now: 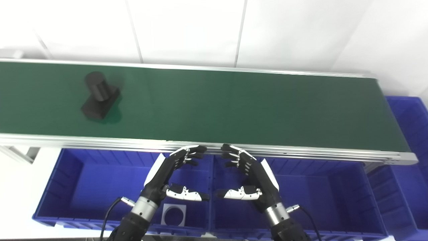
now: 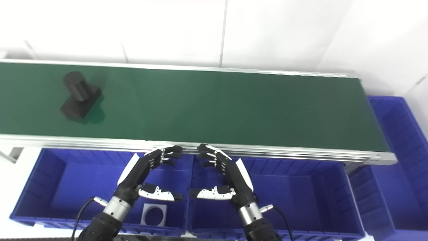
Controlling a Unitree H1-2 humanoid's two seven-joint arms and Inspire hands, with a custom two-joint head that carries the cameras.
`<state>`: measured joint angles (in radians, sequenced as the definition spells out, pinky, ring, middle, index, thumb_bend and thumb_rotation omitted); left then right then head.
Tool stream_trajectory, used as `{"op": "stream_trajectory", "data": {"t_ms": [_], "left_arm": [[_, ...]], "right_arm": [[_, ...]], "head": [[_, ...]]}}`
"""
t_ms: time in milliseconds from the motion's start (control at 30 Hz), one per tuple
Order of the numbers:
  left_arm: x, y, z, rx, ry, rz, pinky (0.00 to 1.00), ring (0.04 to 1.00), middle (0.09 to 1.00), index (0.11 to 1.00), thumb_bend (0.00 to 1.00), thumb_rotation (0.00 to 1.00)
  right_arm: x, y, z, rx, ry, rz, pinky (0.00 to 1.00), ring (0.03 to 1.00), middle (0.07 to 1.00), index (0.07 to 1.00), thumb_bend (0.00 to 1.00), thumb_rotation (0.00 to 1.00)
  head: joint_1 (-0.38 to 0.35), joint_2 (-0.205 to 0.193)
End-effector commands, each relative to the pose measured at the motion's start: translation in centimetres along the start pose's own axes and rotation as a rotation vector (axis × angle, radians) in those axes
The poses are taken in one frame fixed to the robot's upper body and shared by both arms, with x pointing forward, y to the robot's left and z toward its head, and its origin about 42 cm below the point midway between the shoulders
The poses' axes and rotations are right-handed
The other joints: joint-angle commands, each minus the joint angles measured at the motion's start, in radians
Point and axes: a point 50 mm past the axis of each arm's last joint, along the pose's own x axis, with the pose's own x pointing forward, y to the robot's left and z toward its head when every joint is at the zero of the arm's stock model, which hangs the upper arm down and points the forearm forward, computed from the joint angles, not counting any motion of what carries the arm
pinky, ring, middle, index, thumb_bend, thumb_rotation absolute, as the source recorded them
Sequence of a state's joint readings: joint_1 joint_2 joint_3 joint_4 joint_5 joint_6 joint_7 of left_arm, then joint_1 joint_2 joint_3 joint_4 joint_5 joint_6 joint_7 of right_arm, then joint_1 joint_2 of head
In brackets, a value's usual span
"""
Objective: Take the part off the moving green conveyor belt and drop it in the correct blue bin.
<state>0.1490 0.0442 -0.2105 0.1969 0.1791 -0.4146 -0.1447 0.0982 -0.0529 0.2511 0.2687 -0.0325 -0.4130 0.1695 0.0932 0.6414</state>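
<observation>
A black part (image 1: 99, 96), a short cylinder standing on an oblong block, rides on the green conveyor belt (image 1: 234, 107) at its far left. Both hands hover over the blue bins below the belt's near rail, far right of the part. My left hand (image 1: 172, 175) is open, fingers curved toward the rail, thumb out to the right. My right hand (image 1: 249, 177) mirrors it, open and holding nothing. Left blue bin (image 1: 83, 180) sits under the left hand; right blue bin (image 1: 327, 197) under the right hand.
A white square part with a round hole lies in the left bin, near its near wall. A third blue bin (image 1: 411, 134) stands past the belt's right end. White panels back the belt. The belt's aluminium near rail (image 1: 100, 142) lies just beyond the fingertips.
</observation>
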Motion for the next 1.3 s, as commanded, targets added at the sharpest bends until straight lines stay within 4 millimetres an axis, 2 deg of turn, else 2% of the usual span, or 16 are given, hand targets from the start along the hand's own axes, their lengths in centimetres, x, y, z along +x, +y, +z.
{"op": "stream_trajectory", "data": {"t_ms": [0,33,67,100,133,167,267,433,567,633,1000,1133,1267], "left_arm": [[1.2,-0.4,0.8,0.003,-0.072,0.010,0.67,0.750,0.788,0.752,0.83,0.00],[1.4,-0.7,0.5,-0.001,-0.065,0.007,0.67,0.753,0.787,0.753,0.83,0.00],[1.5,-0.9,0.3,-0.003,-0.060,0.005,0.67,0.755,0.784,0.753,0.83,0.00],[1.7,-1.2,0.1,0.002,-0.052,0.002,0.67,0.756,0.783,0.754,0.83,0.00],[1.8,-1.4,-0.1,0.007,-0.047,0.000,0.67,0.757,0.782,0.754,0.82,0.00],[2.0,-1.7,-0.3,0.009,-0.040,-0.001,0.66,0.758,0.782,0.754,0.82,0.00],[2.4,-2.3,-0.8,0.007,-0.022,-0.003,0.68,0.756,0.781,0.755,0.82,0.02],[3.0,-3.0,-1.7,-0.003,0.009,-0.007,0.70,0.758,0.788,0.753,0.82,0.01],[3.1,-3.4,-2.3,-0.001,0.029,-0.007,0.70,0.757,0.790,0.755,0.82,0.00],[3.0,-3.5,-2.5,0.006,0.036,-0.006,0.70,0.758,0.792,0.760,0.82,0.01],[2.9,-3.5,-3.0,0.009,0.051,-0.001,0.71,0.767,0.795,0.763,0.84,0.03],[2.9,-3.4,-3.1,0.015,0.053,0.000,0.71,0.766,0.793,0.761,0.83,0.02],[2.8,-3.4,-3.2,0.016,0.056,-0.001,0.70,0.760,0.788,0.761,0.84,0.02]], "right_arm": [[0.6,-0.7,0.9,-0.003,-0.080,0.002,0.69,0.781,0.874,0.787,0.85,0.16],[0.5,-1.0,0.8,-0.003,-0.076,0.004,0.69,0.782,0.876,0.787,0.85,0.15],[0.5,-1.2,0.7,-0.004,-0.073,0.005,0.69,0.783,0.876,0.788,0.84,0.14],[0.4,-1.5,0.6,-0.004,-0.068,0.004,0.69,0.782,0.876,0.787,0.83,0.13],[0.3,-1.7,0.5,-0.004,-0.065,0.003,0.69,0.781,0.876,0.787,0.83,0.13],[0.2,-2.0,0.4,0.000,-0.060,0.000,0.69,0.780,0.876,0.786,0.83,0.12],[0.0,-2.6,0.0,0.016,-0.049,-0.008,0.69,0.780,0.878,0.782,0.83,0.11],[-0.2,-3.4,-0.6,0.026,-0.027,-0.010,0.70,0.776,0.879,0.779,0.82,0.10],[-0.3,-3.6,-1.2,0.045,-0.010,-0.008,0.70,0.780,0.880,0.777,0.82,0.09],[-0.2,-3.6,-1.4,0.043,-0.003,-0.006,0.70,0.781,0.879,0.777,0.82,0.08],[0.1,-3.3,-1.3,0.024,-0.002,-0.044,0.65,0.731,0.840,0.749,0.84,0.04],[0.2,-3.3,-0.6,0.013,-0.026,-0.083,0.63,0.716,0.827,0.739,0.83,0.02],[0.7,-3.6,1.0,0.028,-0.096,-0.089,0.62,0.715,0.829,0.746,0.82,0.06]], "head": [[0.001,-0.001],[0.050,-0.019],[0.050,-0.019],[0.091,-0.034],[0.091,-0.034],[0.127,-0.050],[0.157,-0.066],[0.206,-0.120],[0.207,-0.138],[0.198,-0.161],[0.176,-0.188],[0.166,-0.199],[0.155,-0.206]]}}
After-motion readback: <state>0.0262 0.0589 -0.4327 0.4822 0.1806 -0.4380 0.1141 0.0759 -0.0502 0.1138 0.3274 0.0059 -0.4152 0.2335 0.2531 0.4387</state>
